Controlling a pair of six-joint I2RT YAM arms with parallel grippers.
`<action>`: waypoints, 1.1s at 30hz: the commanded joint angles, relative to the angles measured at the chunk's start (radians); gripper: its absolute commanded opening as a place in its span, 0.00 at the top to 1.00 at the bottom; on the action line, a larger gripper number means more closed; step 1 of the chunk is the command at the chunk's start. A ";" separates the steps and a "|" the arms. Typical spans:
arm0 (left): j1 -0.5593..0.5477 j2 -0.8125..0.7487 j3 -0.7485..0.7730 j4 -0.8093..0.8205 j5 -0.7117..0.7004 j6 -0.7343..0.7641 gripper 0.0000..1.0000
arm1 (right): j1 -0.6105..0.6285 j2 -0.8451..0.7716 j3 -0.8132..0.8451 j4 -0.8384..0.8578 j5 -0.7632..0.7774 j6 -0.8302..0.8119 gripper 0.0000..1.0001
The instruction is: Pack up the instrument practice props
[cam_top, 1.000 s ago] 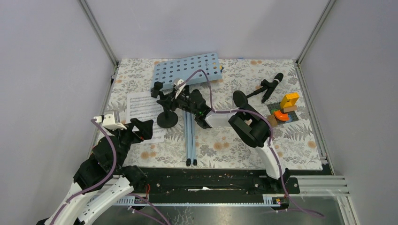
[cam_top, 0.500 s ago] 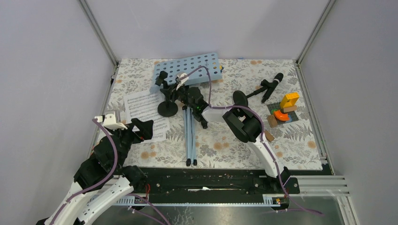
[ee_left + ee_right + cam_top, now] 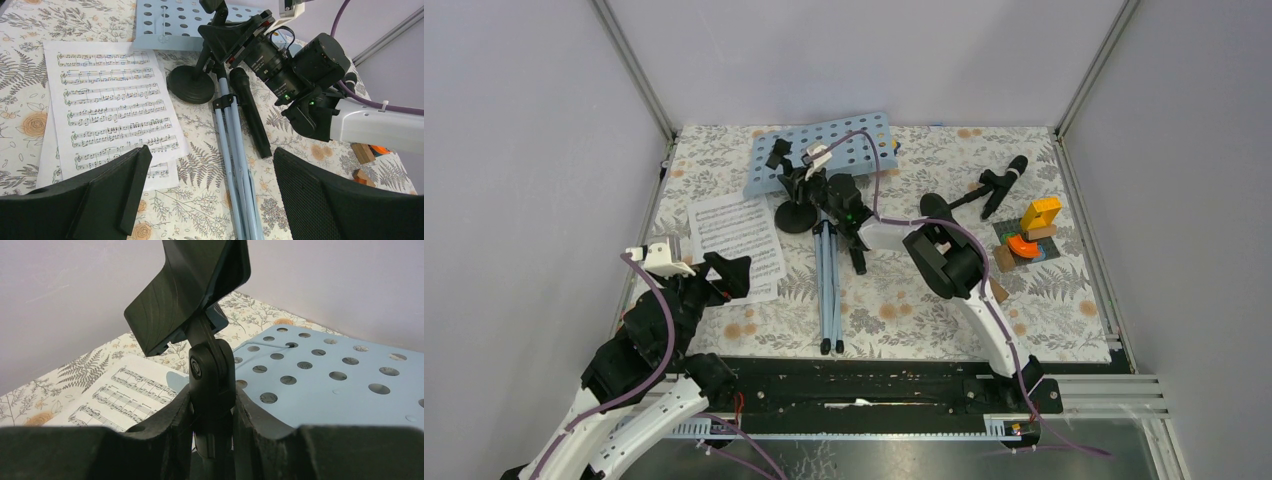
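The light-blue perforated music desk [image 3: 824, 150] lies flat at the back, and its blue-grey tripod [image 3: 827, 285] runs toward the near edge. White sheet-music pages [image 3: 736, 245] lie to the left. My right gripper [image 3: 809, 188] is shut on the stem of a black round-based microphone holder [image 3: 796, 212]. In the right wrist view the fingers [image 3: 170, 425] clamp the stem below the holder's clip [image 3: 195, 285]. One black microphone [image 3: 250, 120] lies beside the tripod [image 3: 232, 150]. A second microphone in its holder [image 3: 999, 185] lies at the right. My left gripper [image 3: 210, 200] is open and empty, over the pages' near corner.
Small colourful toy blocks [image 3: 1029, 235] sit at the right edge of the floral mat. Grey walls with metal frame posts close in the back and both sides. A black rail [image 3: 874, 385] runs along the near edge.
My right gripper has moved the holder back and a little to the right, from beside the pages to the music desk's near edge. The left arm has not moved.
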 commanded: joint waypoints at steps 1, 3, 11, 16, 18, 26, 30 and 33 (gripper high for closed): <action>0.001 0.020 0.003 0.025 -0.009 0.014 0.01 | 0.000 -0.022 -0.012 0.050 0.035 -0.078 0.64; 0.001 0.019 0.000 0.033 -0.009 0.018 0.01 | 0.001 -0.040 -0.057 0.076 0.021 -0.078 0.54; 0.001 0.024 -0.002 0.033 -0.009 0.016 0.01 | 0.001 -0.197 -0.264 0.159 -0.019 -0.070 0.27; 0.001 0.016 -0.004 0.033 -0.015 0.015 0.01 | 0.001 -0.360 -0.450 0.185 -0.006 -0.043 0.22; 0.002 0.014 -0.004 0.034 -0.019 0.014 0.01 | 0.001 -0.438 -0.532 0.175 0.010 -0.028 0.20; 0.001 0.035 -0.005 0.032 -0.020 0.012 0.01 | -0.003 -0.769 -0.658 -0.418 0.461 0.205 0.17; 0.001 0.055 -0.004 0.034 -0.009 0.012 0.01 | -0.085 -0.816 -0.460 -1.049 0.593 0.363 0.11; 0.002 0.071 -0.004 0.038 0.004 0.017 0.01 | -0.202 -0.817 -0.382 -1.284 0.557 0.406 0.09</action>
